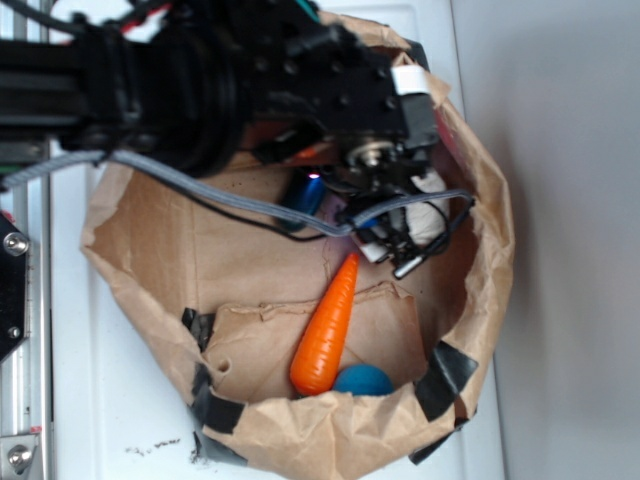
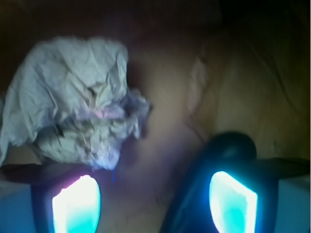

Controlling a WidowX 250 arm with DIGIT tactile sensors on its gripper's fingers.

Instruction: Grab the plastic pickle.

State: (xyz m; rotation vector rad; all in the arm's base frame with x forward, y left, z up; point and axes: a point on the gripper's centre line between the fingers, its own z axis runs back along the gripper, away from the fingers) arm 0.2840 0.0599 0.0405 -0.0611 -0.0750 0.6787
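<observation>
Lying low on the right of the wrist view, the plastic pickle [image 2: 221,160] shows as a dark, glossy, rounded form running up and slightly rightward from the bottom edge to a blunt end above the right fingertip. Its long axis seems to run roughly along the direction the fingers point rather than across the gap, though the blur and dim light make this uncertain. It sits against or just behind the right finger [image 2: 232,201], not centred in the gap, so my judgement is that the gripper [image 2: 154,201] needs to shift toward that side before closing. The fingers are spread wide, both glowing pads well apart, and nothing is pinched between them. A crumpled wad of white paper [image 2: 73,102] lies above the left finger [image 2: 76,204], near it but apart from the pickle.

From the exterior view, the gripper [image 1: 385,235] is down inside a brown paper bag [image 1: 150,250]; an orange carrot [image 1: 328,330] and a blue ball [image 1: 362,381] lie together at the bag's other side, well clear.
</observation>
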